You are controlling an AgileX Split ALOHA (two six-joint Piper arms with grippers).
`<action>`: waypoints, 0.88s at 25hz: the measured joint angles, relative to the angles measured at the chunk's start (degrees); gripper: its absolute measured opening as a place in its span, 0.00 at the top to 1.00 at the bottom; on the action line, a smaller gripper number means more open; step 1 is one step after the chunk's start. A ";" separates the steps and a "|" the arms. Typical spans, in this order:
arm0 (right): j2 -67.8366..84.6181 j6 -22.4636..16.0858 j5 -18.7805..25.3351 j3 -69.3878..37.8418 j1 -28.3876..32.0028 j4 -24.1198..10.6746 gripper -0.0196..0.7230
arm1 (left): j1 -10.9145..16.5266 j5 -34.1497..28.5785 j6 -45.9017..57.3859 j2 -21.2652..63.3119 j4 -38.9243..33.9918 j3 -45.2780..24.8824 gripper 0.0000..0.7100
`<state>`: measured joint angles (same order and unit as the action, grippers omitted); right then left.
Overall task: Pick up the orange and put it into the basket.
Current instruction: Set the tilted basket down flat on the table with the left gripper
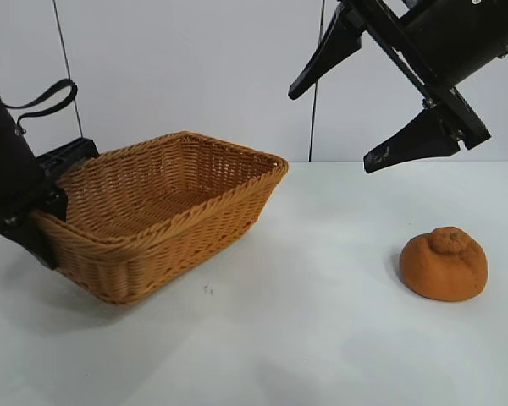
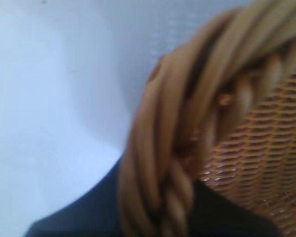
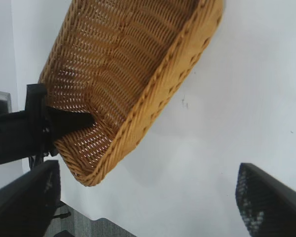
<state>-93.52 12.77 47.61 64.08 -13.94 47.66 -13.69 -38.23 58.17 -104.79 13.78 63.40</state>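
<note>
The basket (image 1: 165,211) stands toward the left edge of the white surface (image 1: 322,338), its left end tilted up off the surface. The left gripper (image 1: 55,199) has its jaws narrowed onto the braided rim at that raised end, one finger (image 3: 69,122) inside the basket wall, the other outside. The orange (image 1: 444,263) rests on the surface near the right edge, well apart from the basket, knob uppermost. The right gripper (image 1: 356,101) hangs above the surface between basket and orange, pointing down at a slant, jaws wide and holding nothing.
</note>
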 joint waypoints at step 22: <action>0.00 0.00 0.20 0.00 0.00 -0.18 0.08 | 0.29 -18.75 -46.89 -15.85 8.41 21.60 0.87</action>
<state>-93.52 12.77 47.81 64.08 -13.94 47.48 -13.40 -56.98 11.28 -120.64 22.19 85.00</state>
